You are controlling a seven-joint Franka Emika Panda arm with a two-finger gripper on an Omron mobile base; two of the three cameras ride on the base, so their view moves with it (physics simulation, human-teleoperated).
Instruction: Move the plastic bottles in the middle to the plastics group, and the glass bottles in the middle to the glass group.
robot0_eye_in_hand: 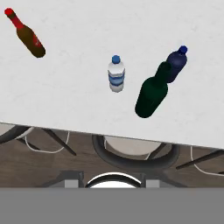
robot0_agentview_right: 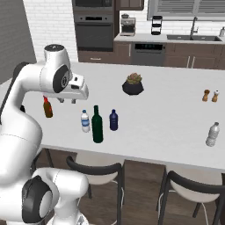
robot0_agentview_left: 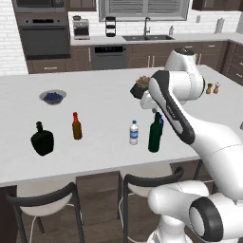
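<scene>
Gripper (robot0_agentview_right: 67,100) high above counter (robot0_agentview_left: 95,137), holding nothing; jaw gap can't tell. Clear bottle (robot0_eye_in_hand: 116,73), green bottle (robot0_eye_in_hand: 152,92) at its 3 o'clock, blue bottle (robot0_eye_in_hand: 176,64) behind: all unsorted mid-counter.

Green glass bottle (robot0_eye_in_hand: 151,96), clear (robot0_eye_in_hand: 116,75) & blue (robot0_eye_in_hand: 176,64) plastic bottles upright mid-counter.

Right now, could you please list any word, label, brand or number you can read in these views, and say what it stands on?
No text can be read.
clear bottle: its blue banded label shows no legible letters.
green bottle, dark blue bottle, amber bottle, black flask: no label visible.
oven and dishwasher: their panels are too small and blurred to read.
</scene>
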